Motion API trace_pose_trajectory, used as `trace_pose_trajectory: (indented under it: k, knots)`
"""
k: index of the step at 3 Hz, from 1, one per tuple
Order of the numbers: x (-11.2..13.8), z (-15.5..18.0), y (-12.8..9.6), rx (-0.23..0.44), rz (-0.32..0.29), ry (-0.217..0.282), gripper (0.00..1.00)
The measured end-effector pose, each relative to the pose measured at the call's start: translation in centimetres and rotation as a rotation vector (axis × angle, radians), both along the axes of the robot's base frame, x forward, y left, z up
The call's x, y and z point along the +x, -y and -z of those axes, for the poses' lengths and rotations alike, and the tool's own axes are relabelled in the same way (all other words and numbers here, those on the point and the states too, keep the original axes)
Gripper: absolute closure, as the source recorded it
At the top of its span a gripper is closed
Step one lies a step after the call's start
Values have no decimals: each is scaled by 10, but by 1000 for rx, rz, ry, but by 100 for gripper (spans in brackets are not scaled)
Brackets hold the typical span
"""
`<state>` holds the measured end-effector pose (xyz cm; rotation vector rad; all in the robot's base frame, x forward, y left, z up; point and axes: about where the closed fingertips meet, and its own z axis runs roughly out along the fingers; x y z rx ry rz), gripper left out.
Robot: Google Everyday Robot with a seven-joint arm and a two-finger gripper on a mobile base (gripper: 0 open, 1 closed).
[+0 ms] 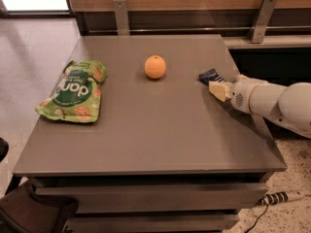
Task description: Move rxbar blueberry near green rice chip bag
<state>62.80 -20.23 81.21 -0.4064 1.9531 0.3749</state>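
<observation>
The rxbar blueberry point(210, 75) is a small dark navy bar lying flat near the table's right edge. The green rice chip bag point(74, 91) lies flat at the table's left side, far from the bar. My gripper point(217, 88) comes in from the right on a white arm. It sits low over the table, right beside the bar's near-right end and partly over it. Part of the bar is hidden behind the gripper.
An orange point(155, 66) sits on the grey table point(155, 135) between the bag and the bar, toward the back. A wooden wall with metal brackets point(120, 14) runs behind the table. A power strip point(284, 197) lies on the floor at the lower right.
</observation>
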Motion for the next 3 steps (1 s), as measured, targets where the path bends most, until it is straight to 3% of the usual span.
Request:
trace_pose_trajectory:
  k: [1, 3]
  knots:
    - [0, -1, 0, 0, 0, 0, 100]
    - [0, -1, 0, 0, 0, 0, 100]
